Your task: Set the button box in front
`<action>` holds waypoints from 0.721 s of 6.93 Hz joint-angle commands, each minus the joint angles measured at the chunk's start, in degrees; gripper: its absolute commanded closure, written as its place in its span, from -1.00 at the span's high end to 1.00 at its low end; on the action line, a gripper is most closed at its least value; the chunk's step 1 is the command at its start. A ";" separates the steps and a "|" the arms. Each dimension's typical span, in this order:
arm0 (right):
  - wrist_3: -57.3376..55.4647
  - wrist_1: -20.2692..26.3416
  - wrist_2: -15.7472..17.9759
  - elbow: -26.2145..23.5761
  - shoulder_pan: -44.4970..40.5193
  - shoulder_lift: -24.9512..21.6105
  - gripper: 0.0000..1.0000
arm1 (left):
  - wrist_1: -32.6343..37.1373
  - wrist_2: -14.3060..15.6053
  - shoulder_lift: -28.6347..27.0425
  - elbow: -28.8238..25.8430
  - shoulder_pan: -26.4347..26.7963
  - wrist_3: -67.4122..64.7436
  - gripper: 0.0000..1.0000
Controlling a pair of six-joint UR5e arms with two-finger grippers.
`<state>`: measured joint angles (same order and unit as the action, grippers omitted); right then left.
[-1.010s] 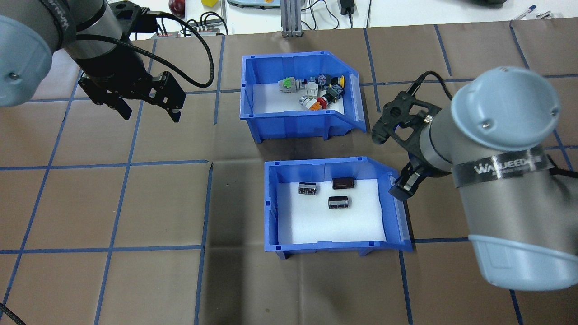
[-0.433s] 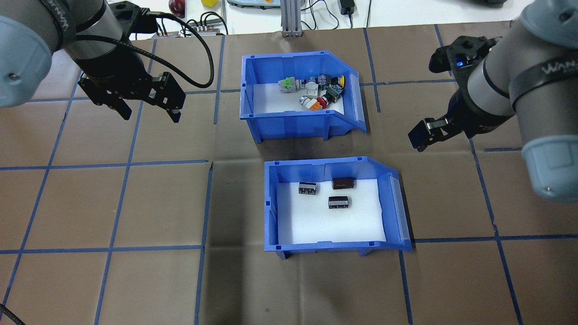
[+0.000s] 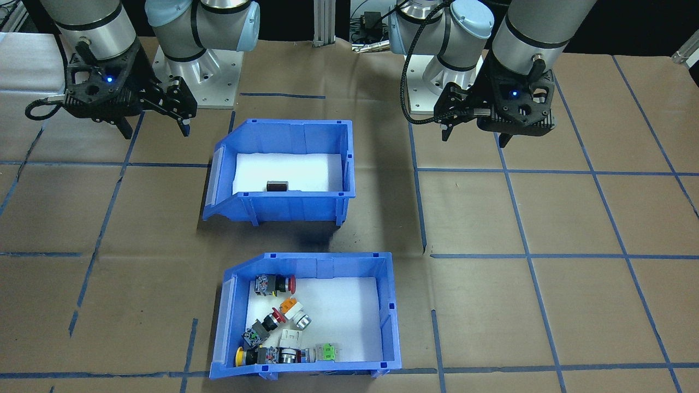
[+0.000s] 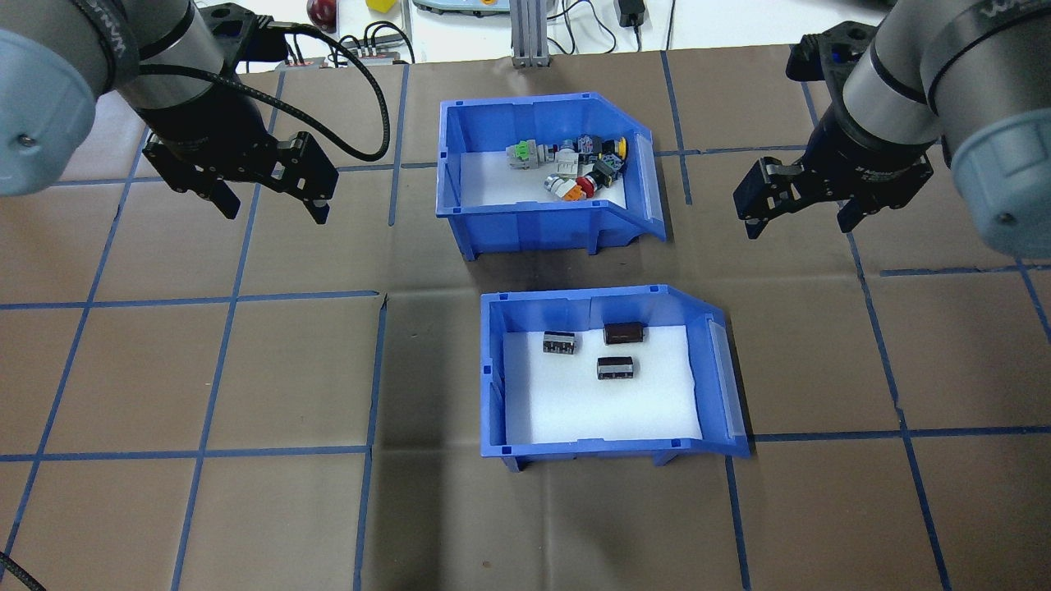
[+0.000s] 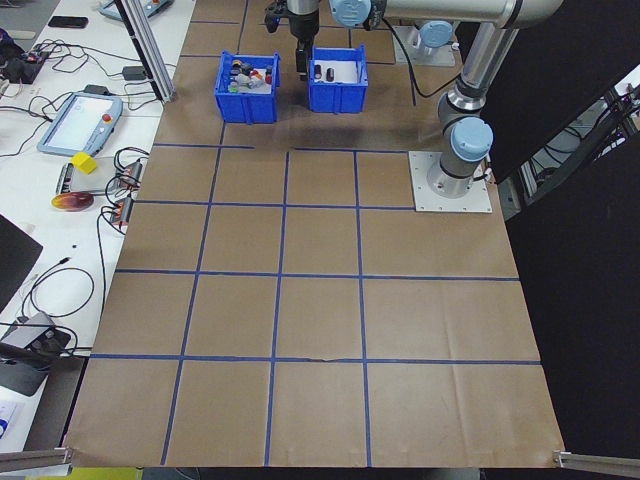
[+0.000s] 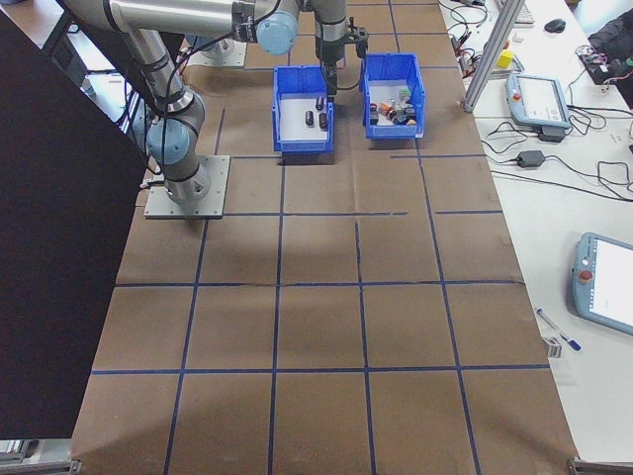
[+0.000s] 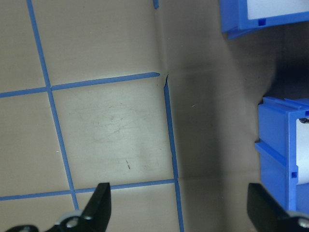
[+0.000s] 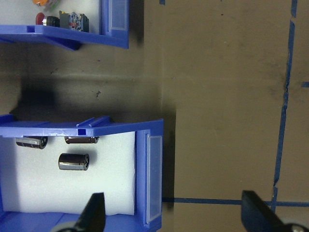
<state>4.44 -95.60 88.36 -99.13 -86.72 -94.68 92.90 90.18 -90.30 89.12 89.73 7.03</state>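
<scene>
The button box point(image 4: 534, 223), a blue bin with red, yellow, green and orange-capped switches on white foam, stands on the table's far side, close to the front-facing camera point(image 3: 389, 322). My left gripper point(image 4: 273, 210) hovers open and empty well to its left, seen on the right in the front-facing view point(image 3: 474, 137). My right gripper point(image 4: 796, 226) hangs open and empty to the box's right point(image 3: 157, 132). The right wrist view shows the box's corner point(image 8: 72, 30) above the open right gripper point(image 8: 175, 212). The left wrist view catches only its edge point(image 7: 263, 21).
An identical blue bin point(image 4: 575, 450) holding small black cylinders sits just nearer the robot than the button box point(image 3: 289, 206), with a narrow gap between them. Blue tape lines grid the brown paper. An aluminium post point(image 4: 525, 33) and cables lie beyond the far edge.
My right arm rose from the right rim of the black-parts bin and swung back and outward, now hanging open to the right of the button box. The left arm and both bins stayed put.
</scene>
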 commanded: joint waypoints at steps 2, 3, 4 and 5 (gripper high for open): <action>-3.47 5.92 0.50 6.91 -1.17 5.19 1.00 | 0.00 0.00 0.03 0.00 0.01 0.00 0.98; -3.48 5.86 0.67 7.02 -1.18 5.20 1.00 | 0.00 0.00 0.03 0.00 0.01 0.00 0.98; -3.48 5.60 0.76 7.20 -1.09 5.12 1.00 | 0.00 0.00 0.03 0.00 0.01 0.09 0.98; -3.48 5.34 0.85 7.29 -1.09 4.94 1.00 | 0.00 0.00 0.03 0.00 0.01 0.09 0.98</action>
<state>1.02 -90.12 89.09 -92.11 -87.82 -89.66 92.90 90.18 -90.27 89.12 89.74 7.09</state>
